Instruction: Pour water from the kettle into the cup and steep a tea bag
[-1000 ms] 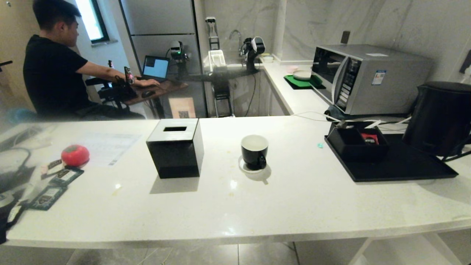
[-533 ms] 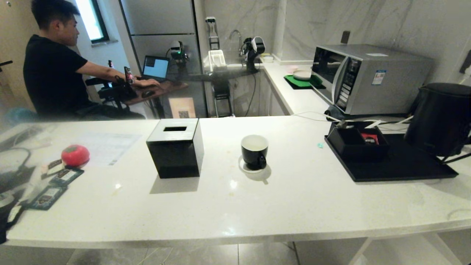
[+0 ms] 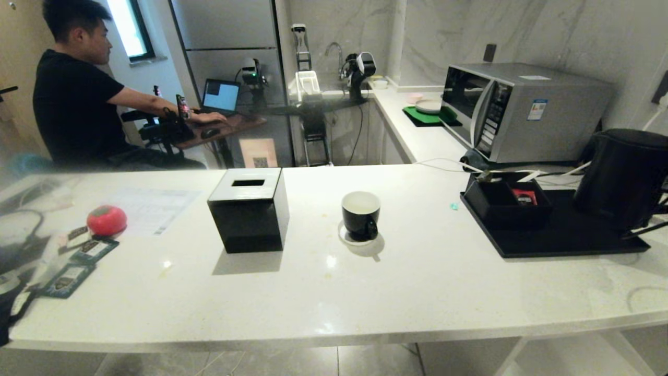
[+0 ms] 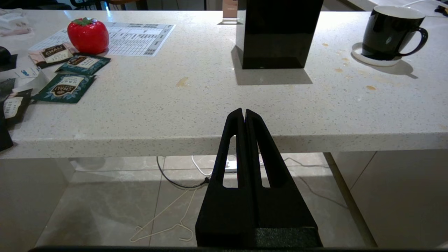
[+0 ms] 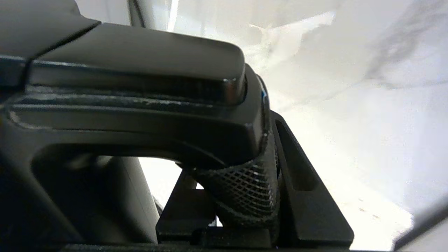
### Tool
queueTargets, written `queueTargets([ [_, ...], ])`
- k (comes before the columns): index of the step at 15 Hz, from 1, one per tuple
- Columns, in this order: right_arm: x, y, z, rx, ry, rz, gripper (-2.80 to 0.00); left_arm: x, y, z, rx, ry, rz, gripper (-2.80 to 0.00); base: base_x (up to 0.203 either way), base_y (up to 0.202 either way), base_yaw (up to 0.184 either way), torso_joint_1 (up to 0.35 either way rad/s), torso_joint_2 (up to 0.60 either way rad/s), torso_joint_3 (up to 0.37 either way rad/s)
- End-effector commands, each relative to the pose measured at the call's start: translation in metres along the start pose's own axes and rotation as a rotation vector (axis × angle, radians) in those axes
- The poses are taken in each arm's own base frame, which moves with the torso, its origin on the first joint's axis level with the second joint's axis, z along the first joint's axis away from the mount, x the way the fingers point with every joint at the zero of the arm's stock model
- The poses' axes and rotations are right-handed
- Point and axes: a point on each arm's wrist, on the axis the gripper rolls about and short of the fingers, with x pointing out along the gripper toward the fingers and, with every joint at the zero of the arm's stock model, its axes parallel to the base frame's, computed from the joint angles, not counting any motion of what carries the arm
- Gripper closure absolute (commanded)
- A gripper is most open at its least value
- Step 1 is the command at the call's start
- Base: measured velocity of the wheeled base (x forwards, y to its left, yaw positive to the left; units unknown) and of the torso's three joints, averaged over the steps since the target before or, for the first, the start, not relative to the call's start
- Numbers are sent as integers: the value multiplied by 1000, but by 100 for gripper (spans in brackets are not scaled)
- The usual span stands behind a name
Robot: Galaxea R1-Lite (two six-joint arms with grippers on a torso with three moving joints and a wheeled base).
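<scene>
The matte black kettle (image 3: 621, 177) is at the far right, over the right end of the black tray (image 3: 563, 237). In the right wrist view my right gripper (image 5: 241, 168) is shut on the kettle's loop handle (image 5: 140, 115), with one finger on each side of its textured grip. The small black cup (image 3: 360, 215), white inside, stands on a white coaster mid-counter with its ear handle toward me; the left wrist view shows the cup (image 4: 388, 33) too. The tea bags are the teal sachets at the far left. My left gripper (image 4: 244, 113) is parked shut and empty, in front of the counter's front edge.
A black tissue box (image 3: 250, 209) stands left of the cup. A black compartment box (image 3: 503, 203) with a red packet sits on the tray. A red tomato-shaped thing (image 3: 106, 220) and teal sachets (image 3: 94, 249) lie far left. The microwave (image 3: 522, 112) is behind; a person sits at the back left.
The kettle has come lower at the right edge of the head view and shifted slightly right. The cup, the boxes and my left gripper have not moved.
</scene>
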Motion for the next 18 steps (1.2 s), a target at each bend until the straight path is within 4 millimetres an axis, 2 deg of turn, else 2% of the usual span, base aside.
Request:
queueTargets([
  [1, 5, 2, -17, -7, 20, -2, 0, 0, 0, 0, 0, 0, 1, 0, 0, 0, 0, 0, 0, 0],
  [9, 21, 11, -44, -16, 44, 5, 0, 0, 0, 0, 0, 0, 0, 0, 0, 0, 0, 0, 0, 0],
  [18, 27, 33, -55, -19, 32, 39, 0, 0, 0, 0, 0, 0, 1, 0, 0, 0, 0, 0, 0, 0],
])
